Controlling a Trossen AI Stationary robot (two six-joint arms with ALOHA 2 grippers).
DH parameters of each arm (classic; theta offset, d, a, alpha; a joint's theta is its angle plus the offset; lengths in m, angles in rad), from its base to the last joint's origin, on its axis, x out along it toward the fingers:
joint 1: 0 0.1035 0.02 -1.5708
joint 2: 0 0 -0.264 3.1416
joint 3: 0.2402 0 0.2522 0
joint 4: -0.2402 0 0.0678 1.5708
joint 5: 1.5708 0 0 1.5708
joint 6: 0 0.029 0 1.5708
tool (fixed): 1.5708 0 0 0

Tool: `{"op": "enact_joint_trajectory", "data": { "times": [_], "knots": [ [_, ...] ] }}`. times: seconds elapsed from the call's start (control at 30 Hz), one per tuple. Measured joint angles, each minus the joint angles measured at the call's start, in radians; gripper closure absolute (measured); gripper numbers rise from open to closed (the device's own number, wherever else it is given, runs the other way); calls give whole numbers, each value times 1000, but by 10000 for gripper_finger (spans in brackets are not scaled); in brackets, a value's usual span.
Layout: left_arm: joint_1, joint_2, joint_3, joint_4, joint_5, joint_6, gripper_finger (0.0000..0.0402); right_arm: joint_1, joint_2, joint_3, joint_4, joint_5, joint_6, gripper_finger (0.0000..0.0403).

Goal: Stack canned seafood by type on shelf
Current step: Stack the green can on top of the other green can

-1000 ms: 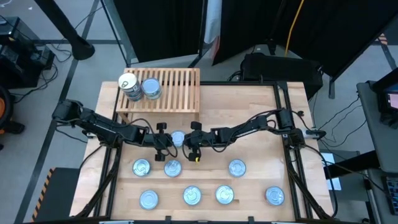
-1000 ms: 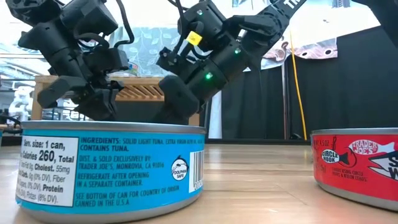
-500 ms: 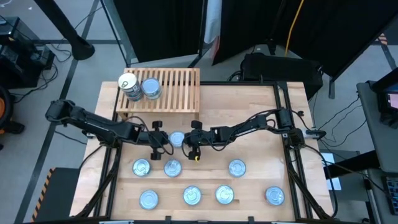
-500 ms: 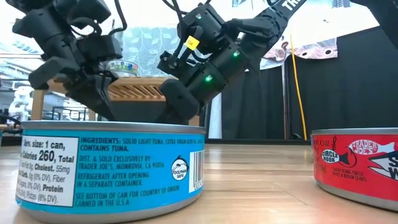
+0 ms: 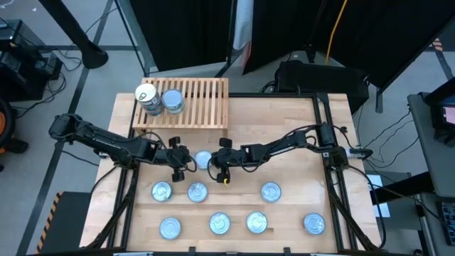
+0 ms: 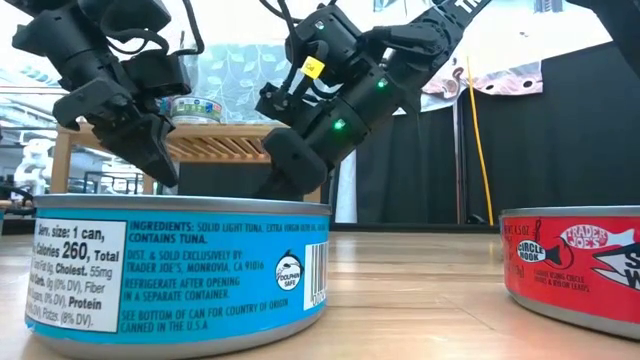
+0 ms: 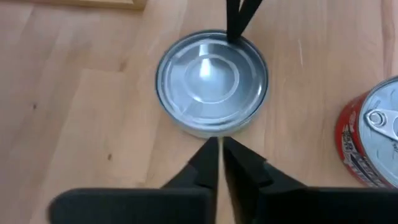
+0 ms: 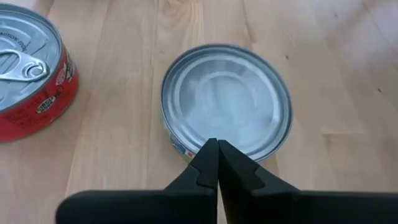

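Both grippers flank one tin [image 5: 202, 159] at mid-desk. The left gripper [image 5: 183, 158] now sits just beside the tin's left edge, having drawn back a little toward its own side over the last second; its fingers [image 7: 208, 163] stand almost pressed together with a thin slit between them, pinching nothing. The right gripper [image 5: 221, 161] holds on the tin's other side, fingers [image 8: 217, 163] pressed together at the rim, also gripping nothing.

The tin lies flat on the desk [image 5: 284, 128] between the two tips, plain silver top up, well apart from the shelf [image 5: 206, 99]. Two stacks [image 5: 158, 99] stand on the shelf's left end. A red tin [image 7: 372, 134] lies near the middle one, and more tins wait in rows toward the front.

Judging from this, the arms have been nudging or centring the tin rather than lifting it. With the left gripper backing off, a real grasp has yet to come, so this tin's trip to the shelf is not begun.
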Motion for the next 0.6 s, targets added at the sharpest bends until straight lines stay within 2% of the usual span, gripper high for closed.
{"op": "enact_joint_trajectory", "data": {
  "times": [0.17, 0.3, 0.43, 0.6],
  "knots": [
    [-27, 0, 0, 22, -27, 9, 284, -2, 1, -2, -39, -3, -2, 403],
    [-68, 0, 0, 56, -86, 99, 222, -4, 8, -7, -62, -8, -3, 402],
    [-116, 0, 0, 130, -148, 193, 186, -5, 7, -7, -68, -7, -6, 402],
    [-138, 0, 0, 185, -165, 213, 170, -6, 7, -6, -64, -4, -9, 402]
  ]
}}
